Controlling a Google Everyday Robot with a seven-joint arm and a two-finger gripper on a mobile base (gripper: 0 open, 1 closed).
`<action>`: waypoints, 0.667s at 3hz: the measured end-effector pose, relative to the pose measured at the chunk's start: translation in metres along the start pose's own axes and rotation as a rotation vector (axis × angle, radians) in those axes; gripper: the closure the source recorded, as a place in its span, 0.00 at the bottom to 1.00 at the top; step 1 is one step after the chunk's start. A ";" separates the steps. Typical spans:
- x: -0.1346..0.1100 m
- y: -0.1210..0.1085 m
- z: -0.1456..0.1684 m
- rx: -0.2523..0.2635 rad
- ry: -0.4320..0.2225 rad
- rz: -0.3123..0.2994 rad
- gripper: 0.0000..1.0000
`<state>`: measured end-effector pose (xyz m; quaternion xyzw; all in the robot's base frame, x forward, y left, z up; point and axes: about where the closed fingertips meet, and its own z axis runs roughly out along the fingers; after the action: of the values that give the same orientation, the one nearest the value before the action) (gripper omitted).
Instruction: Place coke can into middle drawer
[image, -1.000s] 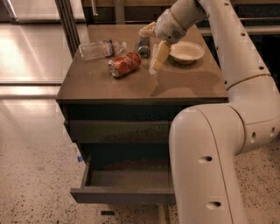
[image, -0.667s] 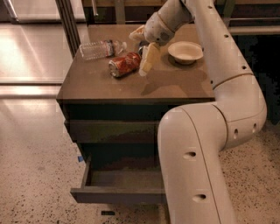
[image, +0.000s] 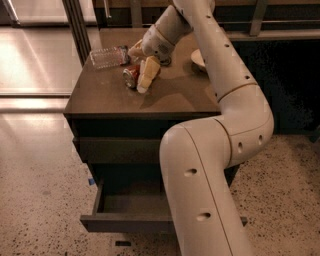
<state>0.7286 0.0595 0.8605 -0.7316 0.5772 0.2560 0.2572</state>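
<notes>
Gripper (image: 138, 70) is low over the far-left part of the worktop (image: 175, 95), arm reaching across from the right. Change over the last second: it has swung left from a spot near the pale bowl (image: 196, 59) and now sits at the coke can (image: 131, 76). Fingers (image: 149, 74) are apart, nothing clamped. The long pale one stands just right of the can with its tip down near the worktop; the other shows above and behind the can. The can lies on its side, in or at the gap between the fingers. Whether either finger touches it, cannot tell. Clear plastic bottle (image: 107, 56) lies just beyond the fingers to the left, close enough to get nudged. Middle drawer (image: 127, 223) is far below the fingers, pulled open, floor bare as far as visible, partly screened by the robot's own arm. Judgement: approach is still under way and the grasp is the next step. Closing on a lying can risks it rolling away. Lift, carry down and release into the drawer all remain.
</notes>
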 end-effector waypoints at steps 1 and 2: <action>-0.002 -0.015 0.028 0.001 0.020 0.014 0.00; -0.004 -0.022 0.032 0.023 0.010 0.014 0.00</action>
<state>0.7466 0.0887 0.8413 -0.7258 0.5865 0.2476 0.2607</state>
